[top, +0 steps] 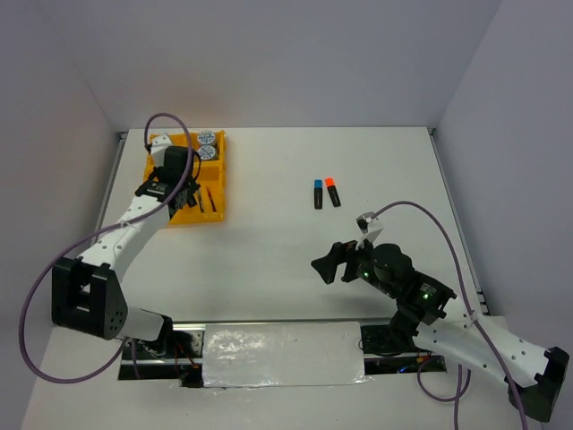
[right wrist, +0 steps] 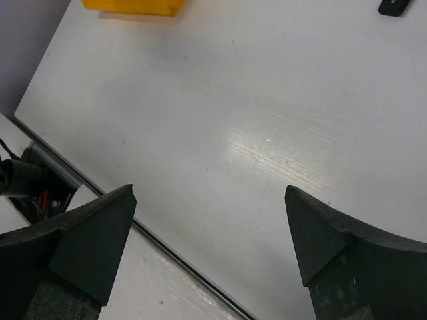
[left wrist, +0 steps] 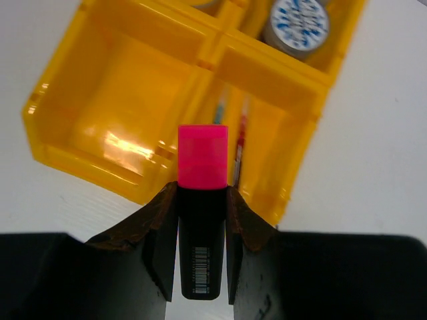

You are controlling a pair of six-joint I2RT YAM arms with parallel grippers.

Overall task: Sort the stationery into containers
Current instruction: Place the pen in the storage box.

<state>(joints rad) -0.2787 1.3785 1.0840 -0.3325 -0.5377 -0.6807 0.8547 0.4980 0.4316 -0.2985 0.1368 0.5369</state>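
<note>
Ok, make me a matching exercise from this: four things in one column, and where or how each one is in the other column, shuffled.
1. pink-capped highlighter
2. patterned tape roll
3. orange-capped highlighter
4. right gripper

A. lying on the white table
B. open, holding nothing
C. clamped in the left gripper
D. inside a compartment of the yellow tray

Pairs: 1-C, 2-D, 3-A, 4-B.

Two highlighters [top: 318, 193] lie right of the tray [top: 202, 218] (tape rolls [top: 208, 139] inside).
</note>
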